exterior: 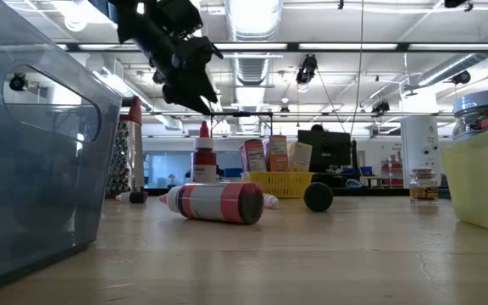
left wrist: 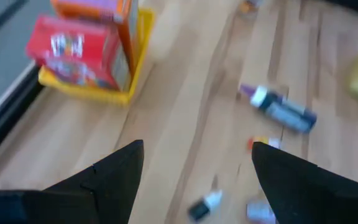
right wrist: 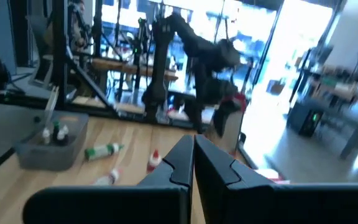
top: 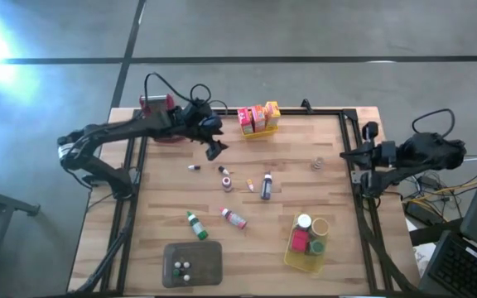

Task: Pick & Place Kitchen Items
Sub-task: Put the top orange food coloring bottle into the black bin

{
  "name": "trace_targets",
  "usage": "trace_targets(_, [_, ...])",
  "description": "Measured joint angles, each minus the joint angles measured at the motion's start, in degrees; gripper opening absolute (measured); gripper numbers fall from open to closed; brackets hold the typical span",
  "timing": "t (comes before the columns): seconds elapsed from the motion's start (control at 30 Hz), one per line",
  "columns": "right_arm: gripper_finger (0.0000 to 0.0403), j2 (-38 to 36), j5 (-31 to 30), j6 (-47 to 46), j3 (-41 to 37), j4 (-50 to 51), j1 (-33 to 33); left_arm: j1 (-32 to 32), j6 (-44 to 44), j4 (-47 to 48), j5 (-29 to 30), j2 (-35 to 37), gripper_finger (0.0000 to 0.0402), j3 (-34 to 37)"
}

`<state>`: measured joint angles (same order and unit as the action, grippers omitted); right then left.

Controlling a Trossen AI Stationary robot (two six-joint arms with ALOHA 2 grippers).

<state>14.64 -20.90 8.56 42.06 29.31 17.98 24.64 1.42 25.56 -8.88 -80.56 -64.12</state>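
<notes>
Left arm stretched across the table's far side, its left gripper (top: 214, 149) hanging in the air with fingers spread wide and nothing between them. At its two o'clock sits the yellow basket (top: 259, 130) of small boxes (top: 257, 117); at five o'clock loose little bottles (top: 265, 186) lie scattered mid-table. Only the left wrist view catches the purple-capped bottle (left wrist: 278, 109) up close. Right gripper (right wrist: 193, 163) moves above the table's right side, fingers pressed together, empty.
</notes>
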Motion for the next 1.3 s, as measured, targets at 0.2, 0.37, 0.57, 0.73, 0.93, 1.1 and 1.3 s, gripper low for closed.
trace_targets(0.2, [0.0008, 6.33, -1.44, 3.51, -3.76, -12.54, 0.00, -0.04, -5.03, 12.43, 0.46, 0.14, 0.0289, -1.57])
trace_targets(0.37, [0.0008, 10.81, -1.83, 7.30, -5.81, -18.21, -0.04, -0.10, -9.61, 20.79, 0.46, 1.23, 0.0273, -1.60])
trace_targets(0.57, [0.0008, 14.74, -3.28, 2.72, -6.85, -18.08, -0.07, -0.21, -12.33, 26.78, 0.44, 1.65, 0.0266, -1.44])
trace_targets(0.73, [0.0008, 18.87, -3.31, -4.73, -9.40, -18.08, -0.15, -0.24, -10.46, 28.66, 0.43, 1.09, 0.0266, -1.18])
trace_targets(0.93, [0.0008, 24.20, -7.30, -7.43, -14.35, -21.10, -0.84, -0.58, -11.35, 28.53, 0.44, 0.99, 0.0266, 1.51])
trace_targets(1.1, [0.0009, 27.56, -8.18, -8.35, -17.22, -30.99, -2.94, -0.58, -13.40, 26.74, 2.41, 0.99, 0.0264, 4.60])
trace_targets(1.3, [0.0014, 30.95, -7.70, -6.82, -17.57, -40.63, -6.92, -0.58, -15.02, 24.40, 3.93, -0.01, 0.0251, 5.51])
